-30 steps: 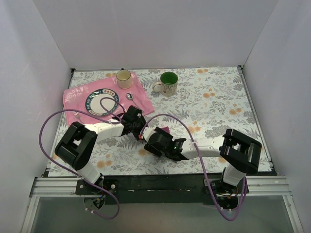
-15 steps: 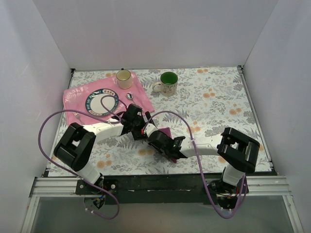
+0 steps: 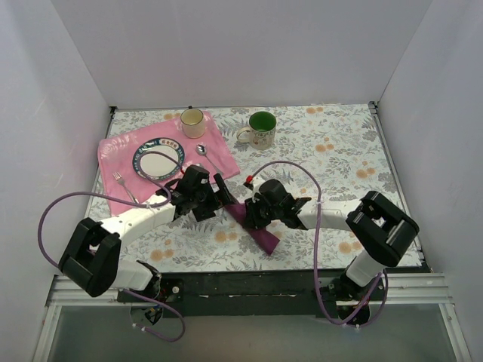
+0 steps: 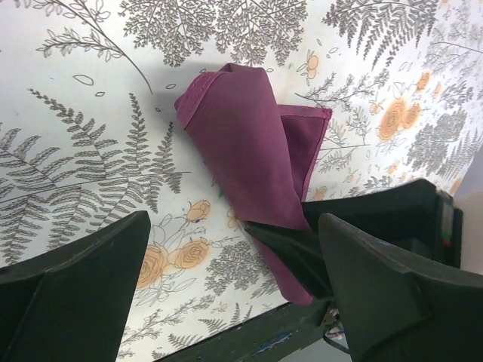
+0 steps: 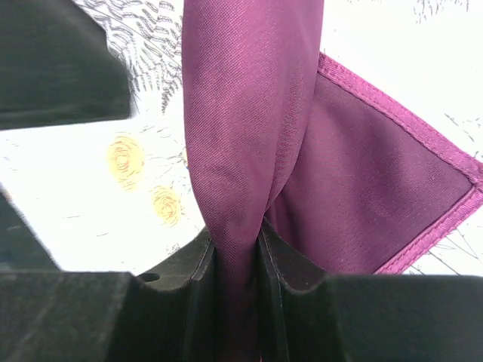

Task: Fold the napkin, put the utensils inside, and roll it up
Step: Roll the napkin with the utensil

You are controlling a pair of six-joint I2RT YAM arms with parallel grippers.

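The dark purple napkin (image 3: 260, 234) lies bunched in a long fold on the floral tablecloth, near the front centre. My right gripper (image 3: 251, 214) is shut on a pinched ridge of the napkin (image 5: 249, 136), which runs up between its jaws (image 5: 238, 253). My left gripper (image 3: 218, 197) stands open just left of the napkin (image 4: 249, 151), its fingers (image 4: 83, 294) wide apart, holding nothing. The fork (image 3: 124, 187) lies on the left part of the pink mat. The spoon (image 3: 206, 155) lies on its right part.
A pink mat (image 3: 223, 154) at the back left carries a plate (image 3: 158, 159) and a yellow mug (image 3: 192, 122). A green mug (image 3: 261, 130) stands at the back centre. White walls enclose three sides. Purple cables loop over both arms.
My left gripper opened and let go of the napkin. My right gripper shut on the napkin. Both arms shifted, and the napkin now shows as a long fold.
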